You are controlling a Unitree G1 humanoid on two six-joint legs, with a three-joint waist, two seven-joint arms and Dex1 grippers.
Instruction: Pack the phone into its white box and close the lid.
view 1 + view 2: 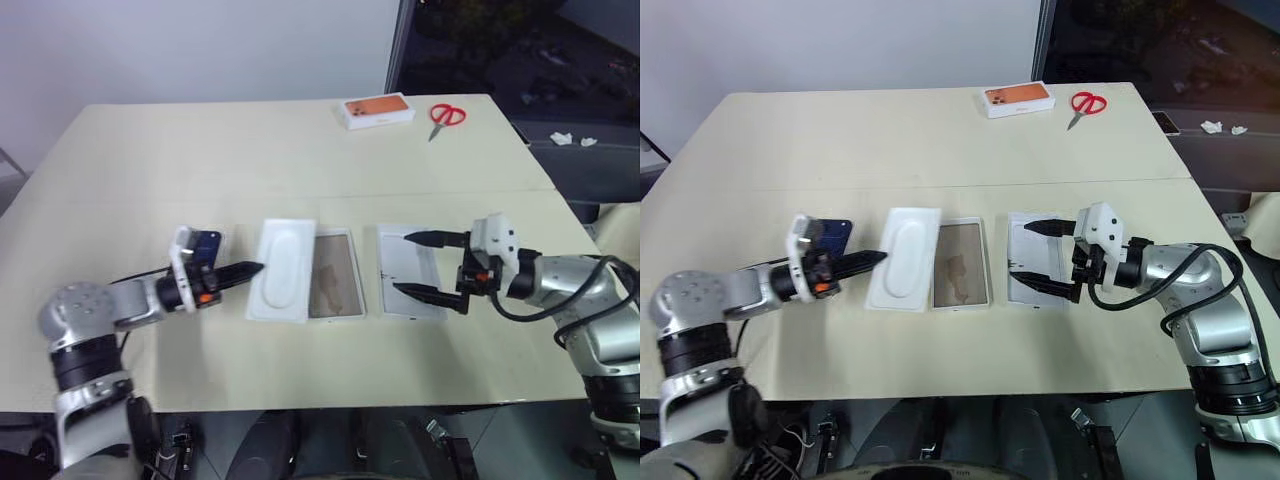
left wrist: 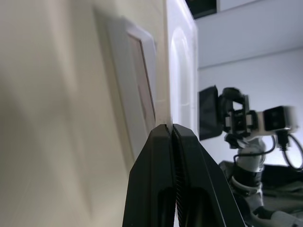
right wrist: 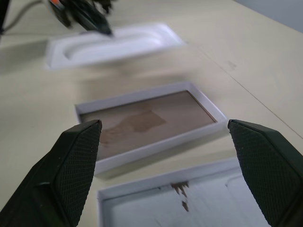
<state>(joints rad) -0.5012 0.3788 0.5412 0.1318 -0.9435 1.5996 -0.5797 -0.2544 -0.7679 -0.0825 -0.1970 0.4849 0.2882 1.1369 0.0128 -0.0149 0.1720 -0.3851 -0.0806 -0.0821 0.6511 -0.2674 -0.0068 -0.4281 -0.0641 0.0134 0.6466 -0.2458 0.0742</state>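
The left end effector (image 1: 250, 268) is shut, and its tips seem to pinch the near-left rim of the insert (image 1: 285, 262), which lies partly over the left side of the box (image 1: 338, 285). The grip is thin and at one edge, so the insert could slip free, or swing and nudge the box out of line. While the insert covers that side, the phone cannot go in flat.

The right end effector (image 1: 402, 263) is wide open and holds nothing, hovering over the lid (image 1: 400, 305). The lid lies inside-up, just right of the box. If this end effector drops, a finger could push the lid toward the worktop's (image 1: 200, 150) near edge.

The phone (image 1: 207, 243) lies just left of the insert, close behind the left wrist. A sweep of that arm could knock it toward the left edge.

Counted, there are:
- two end effectors
- one insert
- one box
- one lid
- one phone
- near the far edge, one orange-topped box (image 1: 378, 110) and one pair of scissors (image 1: 447, 116)
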